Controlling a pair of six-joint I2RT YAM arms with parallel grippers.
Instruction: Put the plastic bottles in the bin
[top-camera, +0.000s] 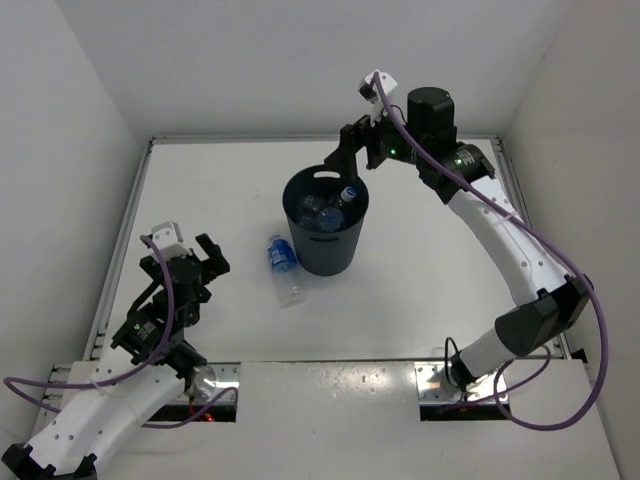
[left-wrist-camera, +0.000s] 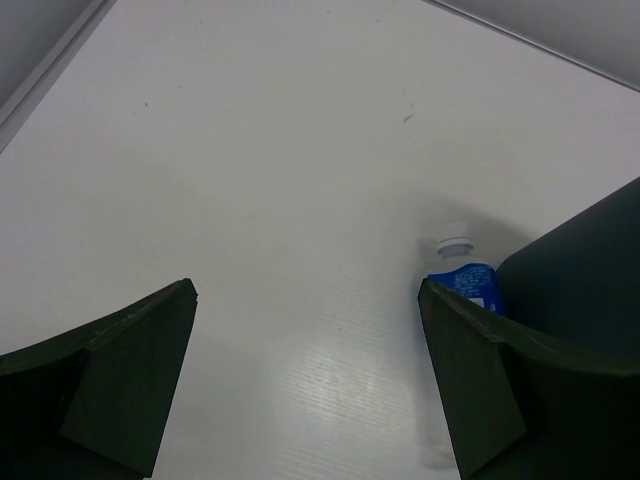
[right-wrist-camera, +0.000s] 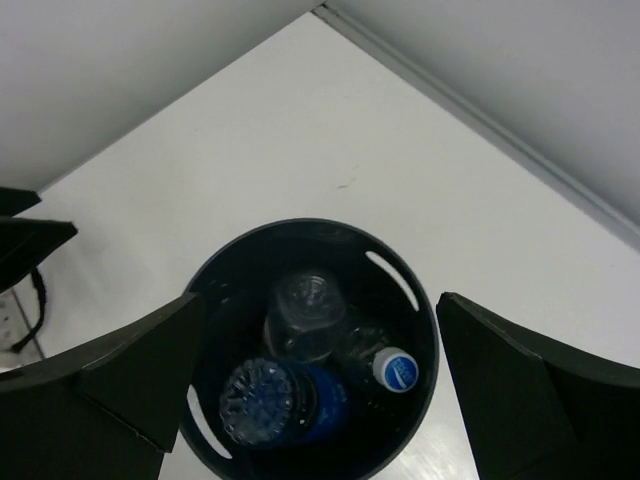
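Note:
The bin is a dark round bucket standing upright at the table's middle. It holds three plastic bottles, seen from above in the right wrist view inside the bin's rim. One more plastic bottle lies on the table against the bin's left side; the left wrist view shows its cap and blue label next to the bin wall. My right gripper is open and empty above the bin's far rim. My left gripper is open and empty, left of the lying bottle.
A raised rail runs along the table's left edge, and another along the back. White walls enclose the table on three sides. Purple cables hang along the right arm.

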